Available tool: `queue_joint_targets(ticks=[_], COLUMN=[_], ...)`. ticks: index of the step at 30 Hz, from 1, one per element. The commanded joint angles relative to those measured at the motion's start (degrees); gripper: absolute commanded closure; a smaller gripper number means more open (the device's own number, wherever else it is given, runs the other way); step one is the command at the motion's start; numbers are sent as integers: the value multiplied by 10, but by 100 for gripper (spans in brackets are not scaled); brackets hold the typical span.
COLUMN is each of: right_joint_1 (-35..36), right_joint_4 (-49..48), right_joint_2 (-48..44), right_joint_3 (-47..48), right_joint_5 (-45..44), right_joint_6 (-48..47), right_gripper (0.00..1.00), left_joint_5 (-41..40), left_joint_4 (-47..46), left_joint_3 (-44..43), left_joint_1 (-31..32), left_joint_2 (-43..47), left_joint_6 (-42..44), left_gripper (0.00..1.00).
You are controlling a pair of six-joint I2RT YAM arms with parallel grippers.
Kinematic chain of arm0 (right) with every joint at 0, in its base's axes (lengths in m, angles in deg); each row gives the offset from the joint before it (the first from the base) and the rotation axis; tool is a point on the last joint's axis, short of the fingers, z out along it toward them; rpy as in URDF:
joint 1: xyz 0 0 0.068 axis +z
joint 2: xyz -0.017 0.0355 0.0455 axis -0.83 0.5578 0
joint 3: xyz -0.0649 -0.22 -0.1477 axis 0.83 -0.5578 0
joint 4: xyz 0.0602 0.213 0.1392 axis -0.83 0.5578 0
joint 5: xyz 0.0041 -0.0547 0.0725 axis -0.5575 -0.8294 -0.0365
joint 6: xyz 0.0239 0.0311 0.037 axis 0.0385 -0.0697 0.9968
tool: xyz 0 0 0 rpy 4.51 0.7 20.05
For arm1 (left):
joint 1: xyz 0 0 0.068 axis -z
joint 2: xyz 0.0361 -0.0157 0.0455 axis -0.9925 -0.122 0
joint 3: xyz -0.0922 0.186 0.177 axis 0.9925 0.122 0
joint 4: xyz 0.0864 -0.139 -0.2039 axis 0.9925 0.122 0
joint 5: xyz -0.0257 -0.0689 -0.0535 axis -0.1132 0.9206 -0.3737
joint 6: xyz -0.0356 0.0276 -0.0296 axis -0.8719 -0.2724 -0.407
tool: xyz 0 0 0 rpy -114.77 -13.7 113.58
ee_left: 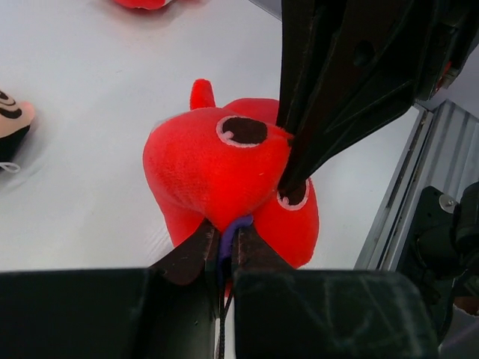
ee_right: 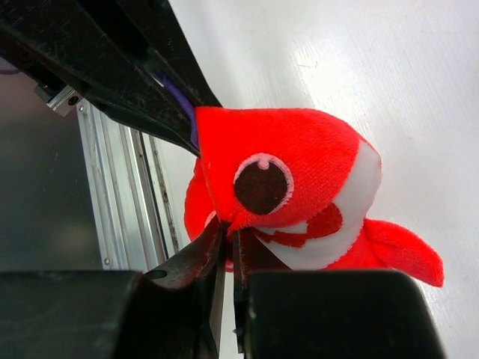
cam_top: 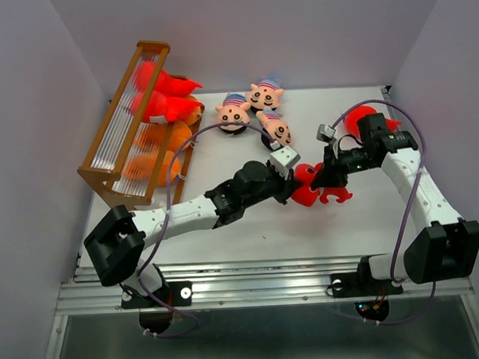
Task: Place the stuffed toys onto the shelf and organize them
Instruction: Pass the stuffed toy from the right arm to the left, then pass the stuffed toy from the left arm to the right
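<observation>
Top view, toy: the red toy (cam_top: 308, 194) lies well right of the shelf (cam_top: 104, 165), caught between both grippers, with its tail pointing away from the shelf.
Top view, arms: the left gripper (cam_top: 291, 171) is on the toy's shelf side and the right gripper (cam_top: 325, 174) on the far side, so the left arm looks better placed to carry it over.
Left wrist, fingers: pressed almost together, pinching a purple loop (ee_left: 233, 224) and the plush edge.
Right wrist, fingers: nearly together, nipping the plush below the eye; the toy sits directly ahead of them.
</observation>
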Motion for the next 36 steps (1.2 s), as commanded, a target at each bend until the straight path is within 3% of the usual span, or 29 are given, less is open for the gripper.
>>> queue_joint_targets(ticks=[1, 4, 10, 22, 29, 36], right_joint_1=[7, 7, 7, 7, 7, 26], right_joint_4=[-18, -25, -29, -10, 31, 55], right_joint_2=[-5, -6, -6, -15, 0, 17], right_joint_3=[32, 34, 42, 60, 57, 45], right_joint_5=[55, 47, 31, -3, 16, 31], right_joint_6=[28, 36, 43, 28, -23, -49], right_gripper=[87, 83, 64, 39, 32, 29], left_joint_5=[67, 75, 70, 86, 189, 234], left_joint_4=[-17, -18, -17, -9, 5, 5], left_joint_3=[-12, -4, 13, 120, 185, 217], left_joint_1=[-27, -37, -42, -58, -58, -58], left_joint_2=[17, 28, 53, 172, 262, 304], left_joint_6=[-29, -23, 30, 217, 333, 339], left_gripper=[100, 100, 100, 100, 100, 100])
